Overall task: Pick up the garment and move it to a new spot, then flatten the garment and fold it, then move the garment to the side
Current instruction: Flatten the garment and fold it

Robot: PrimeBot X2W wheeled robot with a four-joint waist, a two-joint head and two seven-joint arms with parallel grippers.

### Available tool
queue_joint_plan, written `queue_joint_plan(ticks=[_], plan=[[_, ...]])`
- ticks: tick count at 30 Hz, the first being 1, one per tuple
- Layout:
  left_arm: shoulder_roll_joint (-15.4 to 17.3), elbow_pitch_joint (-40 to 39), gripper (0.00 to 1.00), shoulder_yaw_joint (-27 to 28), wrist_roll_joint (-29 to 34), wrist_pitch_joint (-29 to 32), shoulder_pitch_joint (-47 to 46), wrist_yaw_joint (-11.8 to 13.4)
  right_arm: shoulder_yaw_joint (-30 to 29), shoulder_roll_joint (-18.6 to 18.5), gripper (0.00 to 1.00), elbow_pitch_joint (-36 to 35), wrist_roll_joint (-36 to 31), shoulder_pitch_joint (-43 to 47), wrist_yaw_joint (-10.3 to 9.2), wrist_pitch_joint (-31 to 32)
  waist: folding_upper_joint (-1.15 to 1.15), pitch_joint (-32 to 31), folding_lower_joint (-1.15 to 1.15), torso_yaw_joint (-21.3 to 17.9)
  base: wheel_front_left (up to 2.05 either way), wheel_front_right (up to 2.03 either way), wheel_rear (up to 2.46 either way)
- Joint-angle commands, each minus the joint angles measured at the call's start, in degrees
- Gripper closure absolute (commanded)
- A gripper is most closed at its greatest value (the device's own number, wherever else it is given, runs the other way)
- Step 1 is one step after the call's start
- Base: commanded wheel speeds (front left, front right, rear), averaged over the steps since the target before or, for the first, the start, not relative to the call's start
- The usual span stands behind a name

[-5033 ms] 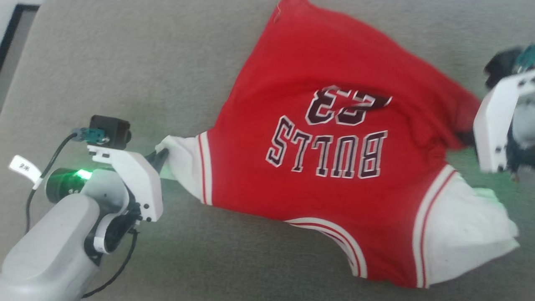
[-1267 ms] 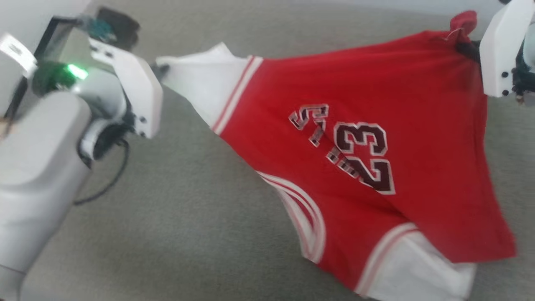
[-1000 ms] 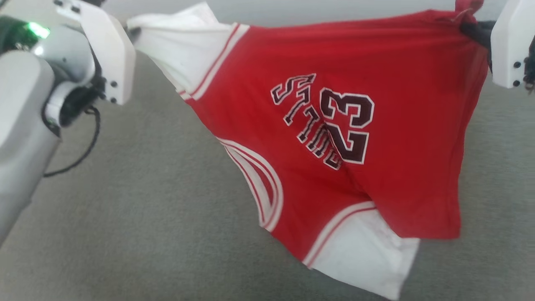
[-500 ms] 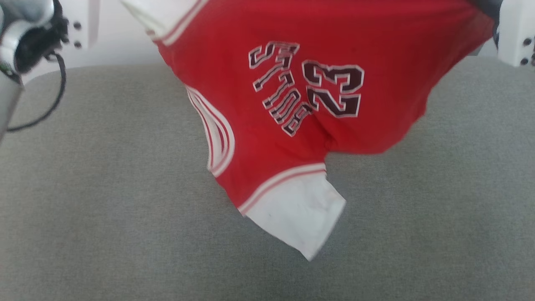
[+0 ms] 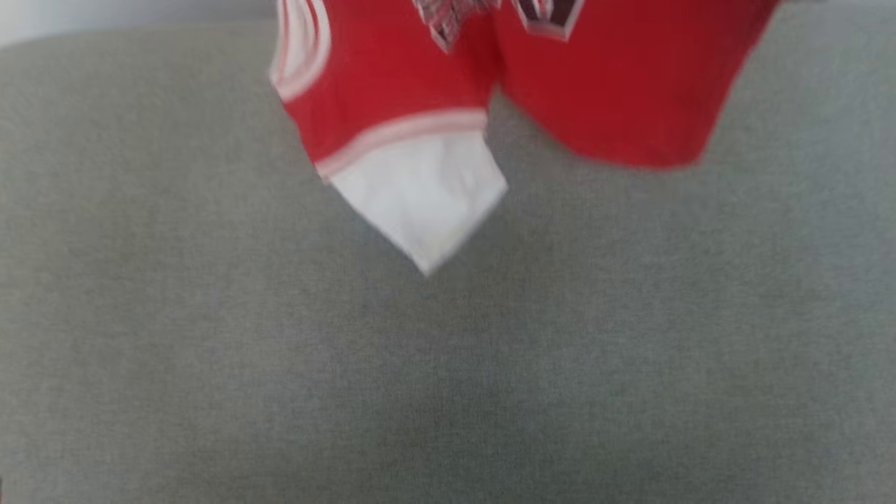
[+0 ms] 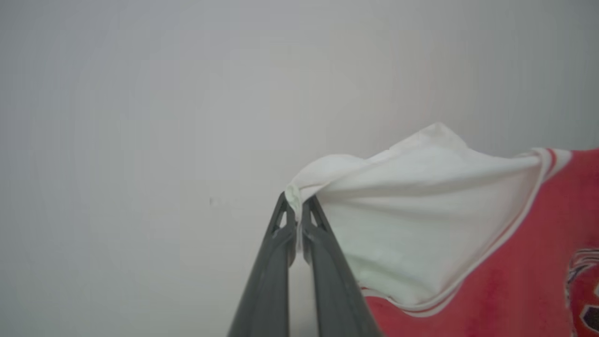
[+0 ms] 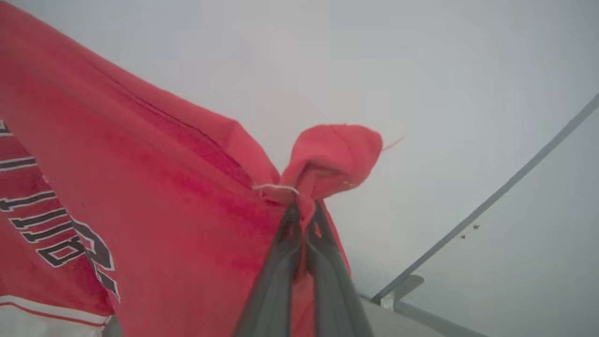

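Left fingers are pressed together on the very edge of a white sleeve, with a little nub of cloth poking out past the tips. Right fingers, same deal: clamped on a bunched red corner of the shirt that flops over the tips like a tiny hood.

So the shirt hangs in the air, stretched between the two, with a pale wall behind it. It's red with dark, white-outlined lettering and red-and-white striped trim where the sleeve joins.

The head camera is pretty blurry, but the lower part dangles over a grey fabric-covered worktop. The other white sleeve points down as the lowest bit, apparently not touching it. The lettering at the top edge there is too smeared to read.
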Motion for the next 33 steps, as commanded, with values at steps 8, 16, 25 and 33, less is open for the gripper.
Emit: queue_joint_plan(ticks=[8, 16, 25, 33], plan=[[-2.6, 9.2, 1.0, 1.7, 4.8, -16.8, -12.3, 3.4, 1.1, 3.3, 1.0, 10.9, -11.4, -10.8, -0.13, -21.5, 0.0, 8.7, 0.0, 0.9, 0.0, 0.0, 0.0], [-6.0, 14.4, 1.0, 1.8, 4.8, -26.2, -13.3, -0.3, 2.4, 6.3, 1.0, 21.3, -17.5, -13.7, -0.12, -30.3, 0.0, 9.8, 0.0, 3.6, 0.0, 0.0, 0.0], [-8.8, 19.5, 1.0, -2.1, -0.5, -15.5, 0.1, -6.2, 11.0, 6.5, 1.0, 25.5, -9.9, -3.6, -0.13, -25.9, 0.0, 7.2, 0.0, 6.4, 0.0, 0.0, 0.0], [-7.5, 14.3, 1.0, -5.1, -8.3, -2.5, 14.3, -6.4, 16.5, 4.0, 1.0, 21.2, -0.4, 6.7, -0.13, -21.0, 0.0, 4.0, 0.0, 7.6, 0.0, 0.0, 0.0]])
